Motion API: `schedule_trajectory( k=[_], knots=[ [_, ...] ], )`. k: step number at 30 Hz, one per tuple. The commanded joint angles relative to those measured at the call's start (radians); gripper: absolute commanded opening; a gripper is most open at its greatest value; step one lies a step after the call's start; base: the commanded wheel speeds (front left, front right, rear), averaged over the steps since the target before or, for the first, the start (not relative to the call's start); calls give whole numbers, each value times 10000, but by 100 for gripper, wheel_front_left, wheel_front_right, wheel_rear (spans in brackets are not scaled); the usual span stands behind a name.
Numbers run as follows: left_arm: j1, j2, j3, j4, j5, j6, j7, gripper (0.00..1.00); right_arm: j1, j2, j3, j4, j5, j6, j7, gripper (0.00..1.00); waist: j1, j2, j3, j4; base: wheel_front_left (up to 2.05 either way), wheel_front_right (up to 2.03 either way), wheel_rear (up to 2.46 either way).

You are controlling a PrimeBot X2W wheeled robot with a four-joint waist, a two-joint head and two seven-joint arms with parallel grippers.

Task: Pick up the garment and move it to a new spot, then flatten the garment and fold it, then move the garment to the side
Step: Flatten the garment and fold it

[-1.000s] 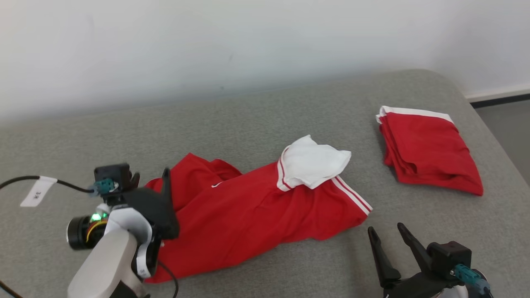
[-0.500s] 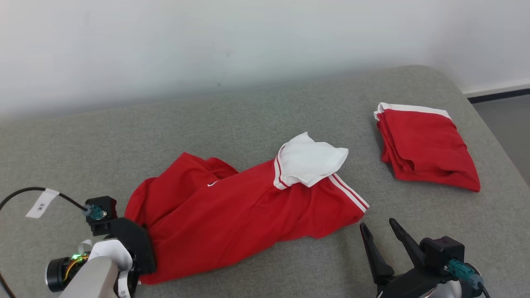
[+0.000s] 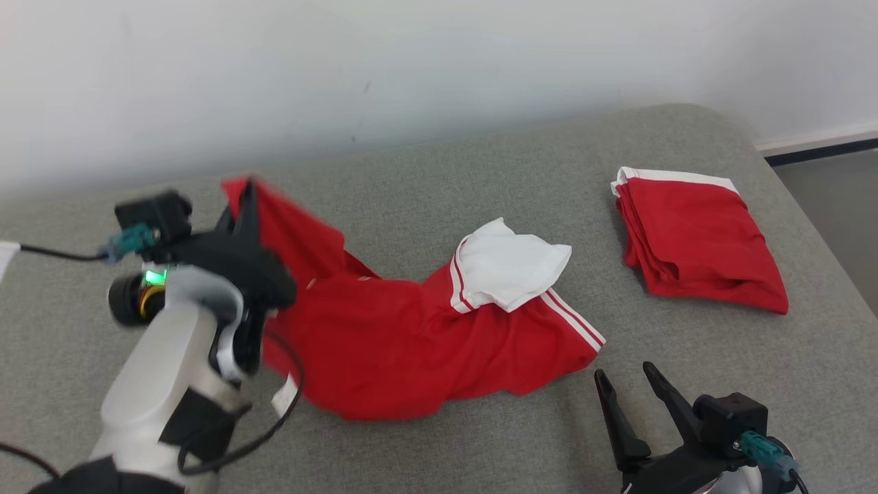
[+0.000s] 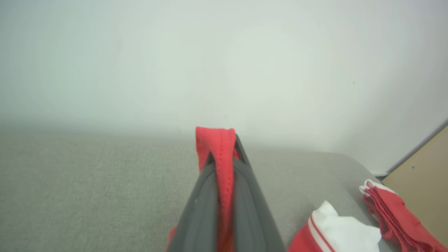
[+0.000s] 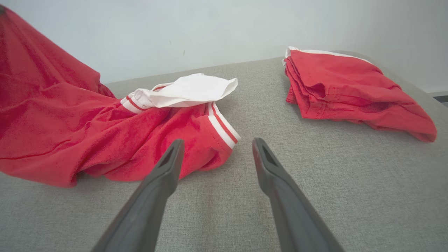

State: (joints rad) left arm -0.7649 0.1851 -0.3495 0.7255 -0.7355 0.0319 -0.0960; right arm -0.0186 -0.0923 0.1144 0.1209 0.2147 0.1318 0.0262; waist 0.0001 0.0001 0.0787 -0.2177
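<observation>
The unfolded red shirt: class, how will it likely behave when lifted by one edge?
Probably floppy: the red shirt sags in folds from the left pincer. Likely light: one pinched edge raises it. Its far end, on the grey surface, may drag.

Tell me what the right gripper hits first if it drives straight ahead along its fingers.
Probably the striped sleeve of the red garment, just ahead of the right gripper. Depth is unclear, so it might pass over the grey surface.
</observation>
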Motion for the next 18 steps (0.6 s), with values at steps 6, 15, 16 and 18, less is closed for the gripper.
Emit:
schedule_trajectory(
  k=[6,15,16,18],
  knots=[
    [-1521,-715,40,-753,-126,-487,-831,0,-25,-4,202,154,37,-19,-57,100,-1,-1,-387,-15,0,0,0],
    [-2170,-1300,389,-1766,-1532,-1115,-1389,0,222,8,187,188,46,-19,-95,100,-1,-1,-592,135,0,0,0],
    [-1874,-1310,403,-1803,-1815,-1100,-1315,0,223,5,175,177,44,-19,-83,100,-1,-1,-586,225,0,0,0],
    [-1127,-1320,256,-1837,-1994,-945,-1123,0,282,2,125,128,57,-19,-83,100,-1,-1,-578,433,0,0,0]
  ],
)
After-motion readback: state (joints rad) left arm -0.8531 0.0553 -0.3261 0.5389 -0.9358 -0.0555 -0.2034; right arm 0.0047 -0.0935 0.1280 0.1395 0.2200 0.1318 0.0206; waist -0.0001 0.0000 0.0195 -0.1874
